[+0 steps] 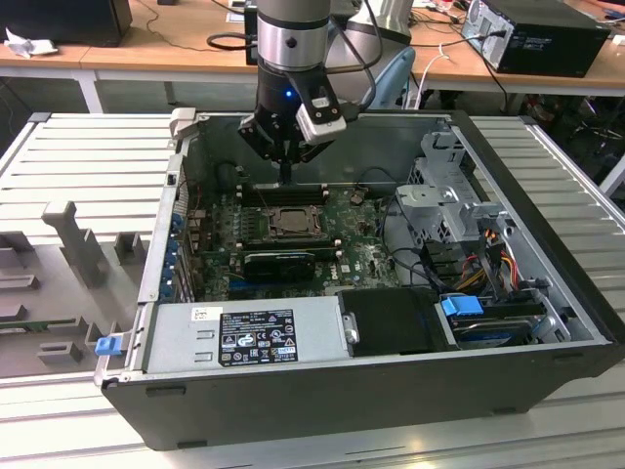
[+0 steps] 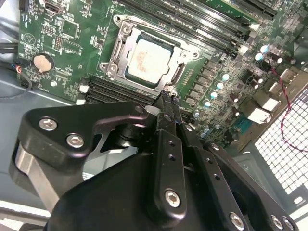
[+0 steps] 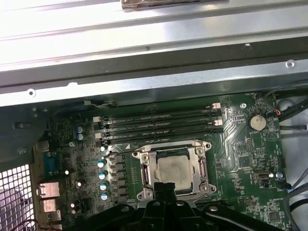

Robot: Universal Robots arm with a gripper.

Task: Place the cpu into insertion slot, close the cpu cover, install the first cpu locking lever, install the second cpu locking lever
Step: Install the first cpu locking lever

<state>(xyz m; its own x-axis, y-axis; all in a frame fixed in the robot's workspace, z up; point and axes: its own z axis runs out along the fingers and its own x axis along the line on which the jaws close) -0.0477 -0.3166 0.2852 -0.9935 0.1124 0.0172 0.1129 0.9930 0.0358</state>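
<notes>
Exterior view, left to right. Grey moulded tray point(image 1: 59, 264) is lying at the exterior view's left, just beside the open computer case point(image 1: 391, 391). Blue latch point(image 1: 107, 344) is sticking out at the case's near left corner. Power supply point(image 1: 249, 332) is sitting along the near wall.

Arm is hanging in from above. Gripper point(image 1: 286, 174) is hovering over the green motherboard point(image 1: 366, 259), with its tip over the insertion slot point(image 1: 291, 223). Fingers point(image 2: 169, 110) are pressing together into one narrow point in both wrist views, with nothing showing between them. The tip isn't touching the board.

The cpu point(image 2: 153, 60) is sitting in the insertion slot. Its pale face is showing through the cut-out of the cpu cover point(image 2: 179, 73), which is lying flat down around it. In the first wrist view the gripper tip point(image 3: 163, 186) is sitting at the socket's edge.

Black card point(image 1: 278, 264) is lying just in front of the socket. Further right, drive cage point(image 1: 444, 200) is standing against the case's far right side, cable bundle point(image 1: 488, 259) is running below it, and blue tab point(image 1: 461, 305) is sitting near the front right. Black computer point(image 1: 537, 34) is sitting on the desk behind.
</notes>
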